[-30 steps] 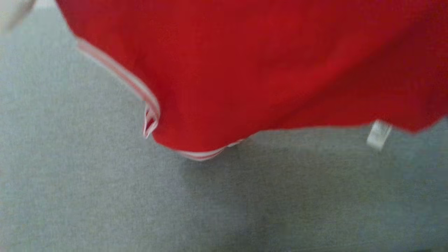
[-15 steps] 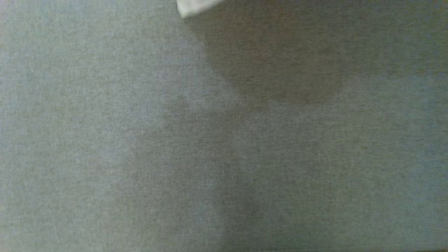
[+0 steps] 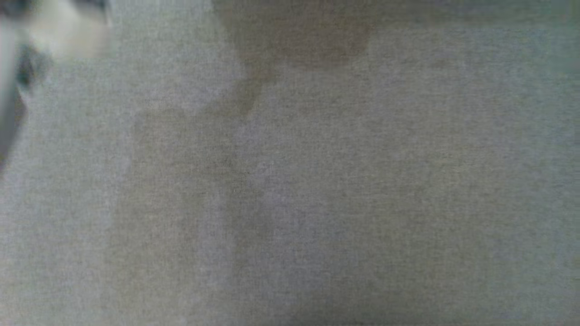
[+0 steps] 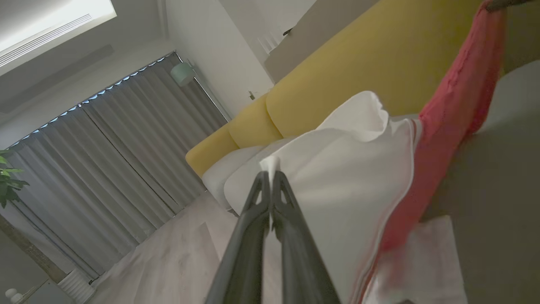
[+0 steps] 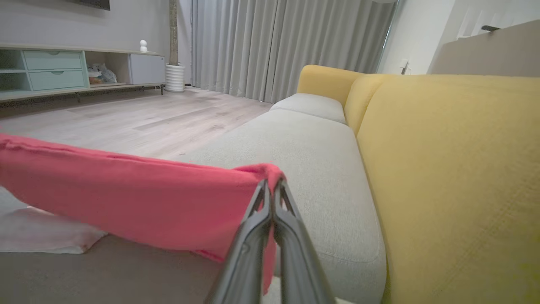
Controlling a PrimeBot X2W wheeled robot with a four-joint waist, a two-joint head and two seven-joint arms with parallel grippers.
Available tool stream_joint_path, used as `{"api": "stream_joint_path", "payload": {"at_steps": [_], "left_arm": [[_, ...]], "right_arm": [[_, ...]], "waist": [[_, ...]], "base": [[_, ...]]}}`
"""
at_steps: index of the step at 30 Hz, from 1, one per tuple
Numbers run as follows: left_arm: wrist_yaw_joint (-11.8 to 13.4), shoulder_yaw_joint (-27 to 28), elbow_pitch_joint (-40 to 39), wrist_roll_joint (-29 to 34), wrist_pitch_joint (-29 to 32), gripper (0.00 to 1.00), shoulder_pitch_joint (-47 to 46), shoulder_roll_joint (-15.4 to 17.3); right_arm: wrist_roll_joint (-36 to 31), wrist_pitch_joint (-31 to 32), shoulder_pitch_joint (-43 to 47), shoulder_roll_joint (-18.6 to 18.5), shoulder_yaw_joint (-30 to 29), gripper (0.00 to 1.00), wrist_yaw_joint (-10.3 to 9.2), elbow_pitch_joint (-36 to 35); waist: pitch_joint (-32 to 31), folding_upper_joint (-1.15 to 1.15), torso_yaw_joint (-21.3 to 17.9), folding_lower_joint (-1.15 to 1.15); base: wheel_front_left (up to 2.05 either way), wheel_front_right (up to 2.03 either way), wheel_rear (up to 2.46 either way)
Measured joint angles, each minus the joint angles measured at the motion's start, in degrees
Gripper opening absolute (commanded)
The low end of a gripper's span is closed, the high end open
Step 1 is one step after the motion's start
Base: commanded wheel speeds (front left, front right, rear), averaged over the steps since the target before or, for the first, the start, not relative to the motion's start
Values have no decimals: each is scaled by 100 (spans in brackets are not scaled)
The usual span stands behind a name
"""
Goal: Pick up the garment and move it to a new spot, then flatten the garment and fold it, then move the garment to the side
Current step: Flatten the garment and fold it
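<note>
The red cloth of 1 second ago has moved out of the head camera's view, leaving the grey seat (image 3: 317, 181), while the garment (image 5: 126, 198) hangs over the sofa (image 5: 443, 169), left gripper (image 4: 270, 171) pinching its white edge, right gripper (image 5: 271, 182) its red corner; it looks mid-carry, and lowering it flat should come next.

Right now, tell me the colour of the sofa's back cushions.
Yellow; the back cushions show best in the right wrist view.

A sofa with a mustard-yellow backrest (image 5: 447, 169) and pale grey seat cushions (image 5: 295, 147) stands on a light wood floor (image 5: 139, 118), with closed floor-length grey curtains (image 5: 287, 42) beyond it, a low cabinet with mint-green drawers (image 5: 55, 69) beside a white ribbed pot (image 5: 175, 78), and a bright ceiling light panel (image 4: 55, 21) overhead.
</note>
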Motion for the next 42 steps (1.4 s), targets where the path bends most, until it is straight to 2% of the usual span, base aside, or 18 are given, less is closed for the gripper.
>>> {"api": "stream_joint_path", "payload": {"at_steps": [3,7,10,14,22,25,31,42], "left_arm": [[154,-42,-324,21,0,0,684,196],[485,-219,-806,11,1,0,2169,544],[747,-337,-1055,-131,1,0,3179,681],[1029,-502,-1291,-281,2,0,4180,702],[1182,-689,-1424,-592,3,0,5225,700],[1167,-756,-1417,-701,3,0,5378,698],[1031,-743,-1310,-630,4,0,5130,687],[431,-565,-487,-109,9,0,2872,312]], "right_arm": [[5,-1,446,52,-144,0,0,-138],[31,-1,1610,164,-233,0,0,-419],[25,-1,2509,204,-278,0,0,-514],[-23,-1,3536,255,-459,0,0,-630],[-235,-1,4890,508,-1023,0,0,-857],[-325,-1,5245,625,-1185,0,0,-925],[-299,19,5219,690,-1241,0,0,-920],[-138,321,3749,706,-1055,0,0,-617]], "waist": [[-143,0,-38,0],[-493,0,-129,-1],[-776,0,-200,-1],[-1151,0,-267,-2],[-1601,1,-400,-1],[-1684,1,-416,0],[-1674,1,-375,0],[-1135,0,-284,2]], "base": [[0,0,0],[0,0,0],[0,0,0],[0,0,0],[0,0,0],[0,0,0],[0,0,0],[0,0,0]]}}
